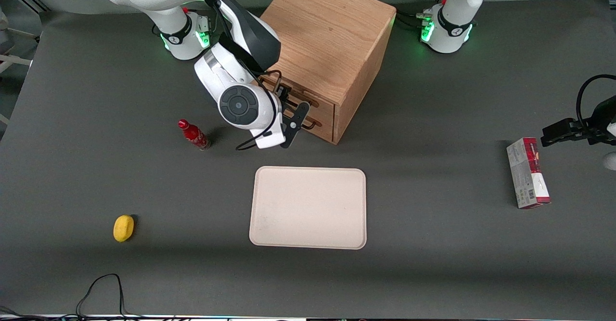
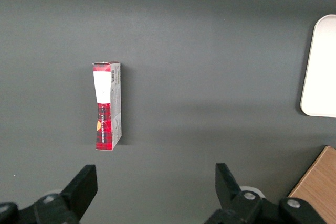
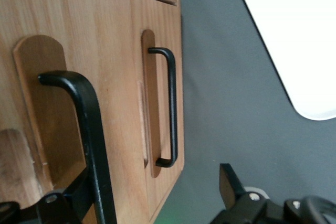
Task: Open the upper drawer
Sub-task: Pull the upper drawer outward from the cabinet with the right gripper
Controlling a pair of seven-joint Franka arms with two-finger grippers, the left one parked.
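The oak cabinet (image 1: 327, 27) stands near the arms' bases, its two drawer fronts facing the working arm. The upper drawer (image 3: 110, 40) (image 1: 326, 109) has a flat wooden front and a long black bar handle (image 3: 89, 114); its front sits about level with the lower drawer (image 3: 160, 24), whose handle (image 3: 172, 108) looks the same. My right gripper (image 3: 152, 177) (image 1: 291, 104) is right in front of the upper drawer and open. The upper handle runs between its fingers, close against one finger (image 3: 68, 200), while the other finger (image 3: 231, 182) hangs over the dark table.
A beige tray (image 1: 308, 208) lies nearer the front camera than the cabinet. A red bottle (image 1: 193, 134) stands close beside the working arm, a yellow fruit (image 1: 123, 227) farther out. A red box (image 1: 527, 173) lies toward the parked arm's end. A black cable (image 1: 101, 289) loops at the front edge.
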